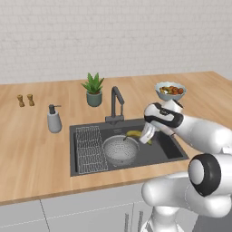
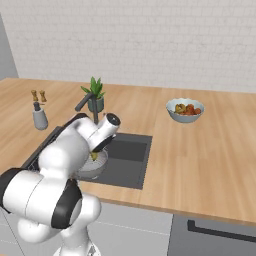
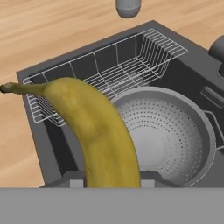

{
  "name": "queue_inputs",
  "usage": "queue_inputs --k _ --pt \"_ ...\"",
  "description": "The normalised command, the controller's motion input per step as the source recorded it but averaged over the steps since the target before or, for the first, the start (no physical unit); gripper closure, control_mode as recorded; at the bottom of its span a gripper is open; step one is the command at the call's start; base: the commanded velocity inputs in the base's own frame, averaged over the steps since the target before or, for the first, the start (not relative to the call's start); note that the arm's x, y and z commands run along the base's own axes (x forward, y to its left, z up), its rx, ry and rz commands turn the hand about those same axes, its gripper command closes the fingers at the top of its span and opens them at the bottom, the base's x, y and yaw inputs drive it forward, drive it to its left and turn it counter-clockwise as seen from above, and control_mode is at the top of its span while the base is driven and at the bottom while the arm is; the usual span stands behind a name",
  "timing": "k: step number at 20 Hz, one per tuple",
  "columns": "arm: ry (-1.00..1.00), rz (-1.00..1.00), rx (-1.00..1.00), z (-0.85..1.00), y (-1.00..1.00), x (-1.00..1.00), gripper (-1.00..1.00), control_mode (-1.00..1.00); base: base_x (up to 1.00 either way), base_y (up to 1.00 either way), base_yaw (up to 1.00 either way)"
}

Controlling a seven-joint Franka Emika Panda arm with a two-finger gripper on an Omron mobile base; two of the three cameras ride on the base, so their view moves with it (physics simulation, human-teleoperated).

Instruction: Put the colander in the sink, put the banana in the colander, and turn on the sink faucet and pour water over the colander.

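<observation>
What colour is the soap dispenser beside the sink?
The soap dispenser is pale grey with a dark pump, clearest in the left base view.

Open colander sits clear below in the sink, hemmed by wire rack and faucet behind.

Banana yellow with faint brown speckling, dark stem tip. Colander grey metal, fine perforated dot pattern all over the bowl. Sink dark grey; wire rack in it pale silver grid. Sink faucet dark grey. Counter light wood grain. Soap dispenser pale grey with darker pump. Plant green in a grey-green pot. Fruit bowl pale, holding red and orange fruit. Wall white brick.
</observation>
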Motion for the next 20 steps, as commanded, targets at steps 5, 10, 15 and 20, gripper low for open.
queue_inputs --k 5,10,15,20 --pt "0.00 0.00 0.03 -0.26 0.10 0.45 1.00 -1.00 0.00 0.00 0.00" --pt "0.00 0.00 0.07 -0.25 0.00 0.29 1.00 -1.00 0.00 0.00 0.00" --pt "0.00 0.00 0.03 -0.18 0.04 0.16 1.00 -1.00 0.00 0.00 0.00" --pt "0.00 0.00 0.00 -0.20 0.15 0.07 1.00 -1.00 0.00 0.00 0.00"
